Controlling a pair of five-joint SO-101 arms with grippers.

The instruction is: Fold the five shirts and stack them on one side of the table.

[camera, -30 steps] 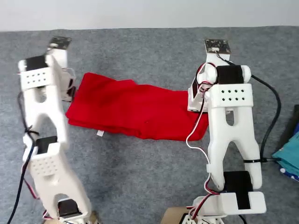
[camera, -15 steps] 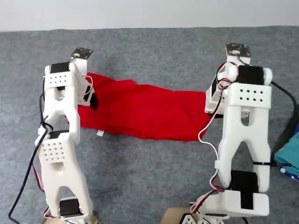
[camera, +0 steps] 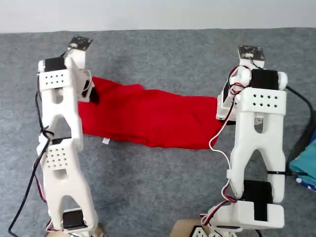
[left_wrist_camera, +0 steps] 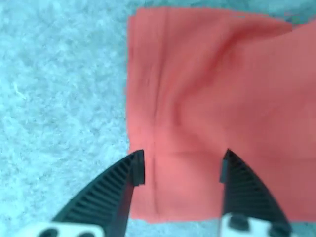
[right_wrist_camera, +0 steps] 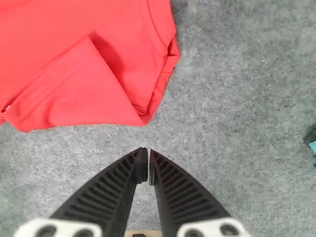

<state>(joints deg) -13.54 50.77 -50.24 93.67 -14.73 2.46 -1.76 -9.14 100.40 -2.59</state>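
Observation:
A red shirt [camera: 148, 118], folded into a long strip, lies across the middle of the grey table. My left gripper [left_wrist_camera: 181, 165] hangs open just above the shirt's [left_wrist_camera: 222, 89] left end, one finger [left_wrist_camera: 131, 170] near the cloth's edge and the other over the fabric. In the high view the left gripper [camera: 90, 93] sits over that same end. My right gripper [right_wrist_camera: 148, 160] is shut and empty over bare grey carpet, just off the shirt's [right_wrist_camera: 74, 59] right end, where a folded sleeve and hem show. The right arm [camera: 256, 98] stands at the shirt's right end.
A teal cloth [camera: 306, 168] lies at the table's right edge, beside a dark object. A small white tag [camera: 105, 141] sticks out from the shirt's near edge. Grey carpet [camera: 158, 187] spreads between the two arm bases.
The left arm swung in over the shirt's left end, then eased slightly back and left. The right arm shifted right, off the shirt's right end, and has held still since.

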